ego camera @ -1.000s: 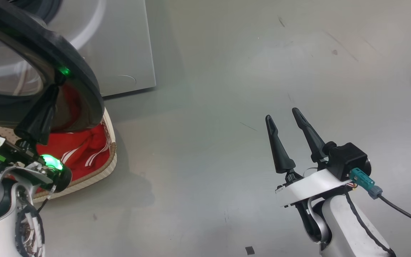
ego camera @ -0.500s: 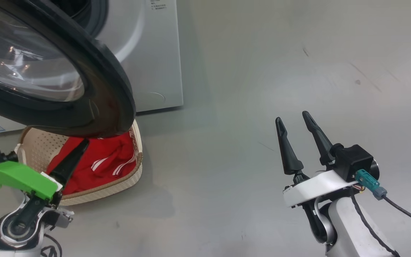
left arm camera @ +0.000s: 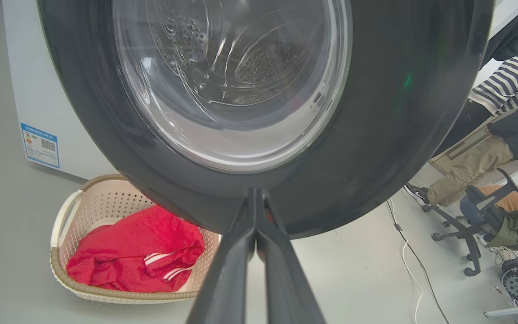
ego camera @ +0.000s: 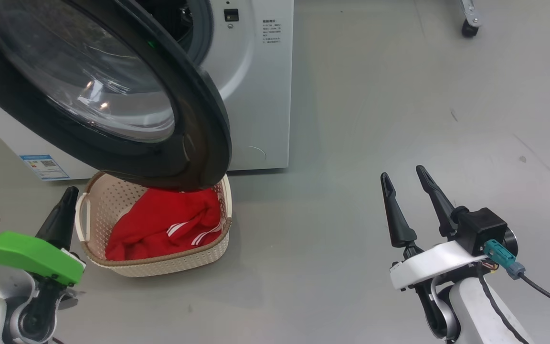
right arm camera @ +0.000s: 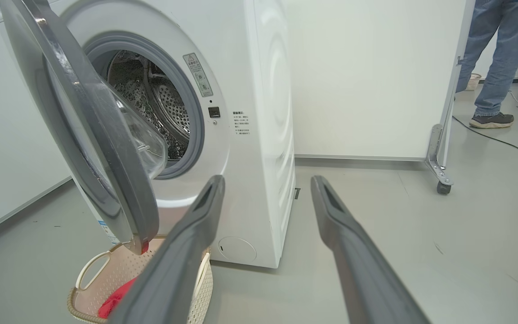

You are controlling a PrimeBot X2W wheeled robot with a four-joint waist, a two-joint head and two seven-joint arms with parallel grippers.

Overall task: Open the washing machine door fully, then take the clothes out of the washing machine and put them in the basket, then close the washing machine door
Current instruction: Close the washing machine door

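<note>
In the head view the washing machine door (ego camera: 98, 91) is standing swung out from the washing machine (ego camera: 260, 95) at 10 o'clock. Its black rim is hanging over the back of the basket (ego camera: 160, 270). The basket is sitting on the grey floor (ego camera: 351, 119) at about 7 o'clock, just in front of the machine. The clothes (ego camera: 160, 224) are lying inside it, red fabric with thin white stripes showing on top. A blue label (ego camera: 43, 166) is showing on the machine's front at 9 o'clock, near the basket's far left corner.

The left gripper (ego camera: 68, 195) is moving sideways at 8 o'clock, just beside the basket's left handle, its two fingers pressed together and gripping nothing. In the left wrist view its fingertips (left arm camera: 247, 213) are pointing up at the lower edge of the door's rim; I cannot tell whether they are touching it.

The right gripper (ego camera: 401, 173) is hovering at 4 o'clock over bare floor, well apart from machine and basket. Its jaws are spreading wide and holding nothing.

In the right wrist view the steel drum (right arm camera: 169, 103) is showing through the machine's mouth at 10 o'clock, and a person's legs (right arm camera: 493, 54) are standing at 2 o'clock. In the left wrist view a striped sleeve (left arm camera: 511, 81) is showing at 2 o'clock.
</note>
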